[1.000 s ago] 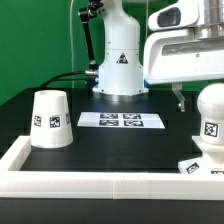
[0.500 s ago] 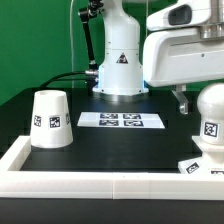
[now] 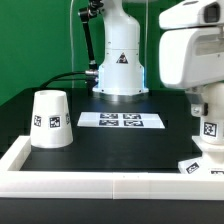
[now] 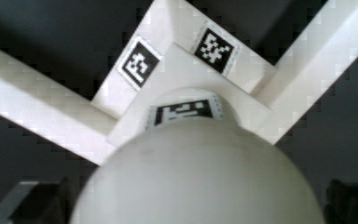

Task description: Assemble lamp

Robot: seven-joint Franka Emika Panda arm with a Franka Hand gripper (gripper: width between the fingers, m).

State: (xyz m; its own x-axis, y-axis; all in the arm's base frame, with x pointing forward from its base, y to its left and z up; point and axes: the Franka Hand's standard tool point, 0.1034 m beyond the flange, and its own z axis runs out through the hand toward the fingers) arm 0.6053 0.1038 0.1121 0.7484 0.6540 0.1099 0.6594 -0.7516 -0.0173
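The end effector point(image 4: 190, 199) hangs over the bulb point(image 3: 211, 122), which sits on its base point(image 3: 198, 166) at the exterior view's right. Its fingers point(image 4: 37, 200) are spread wide and grip nothing. The shade point(image 3: 50, 120) stands on the worktop point(image 3: 110, 145) at the left.

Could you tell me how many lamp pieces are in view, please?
3: the shade at the exterior view's left, the bulb at its right, the base beneath it. None appears hidden.

Glossy white arm point(image 3: 192, 50), black cables point(image 3: 89, 45), triangle sticker point(image 3: 120, 60)
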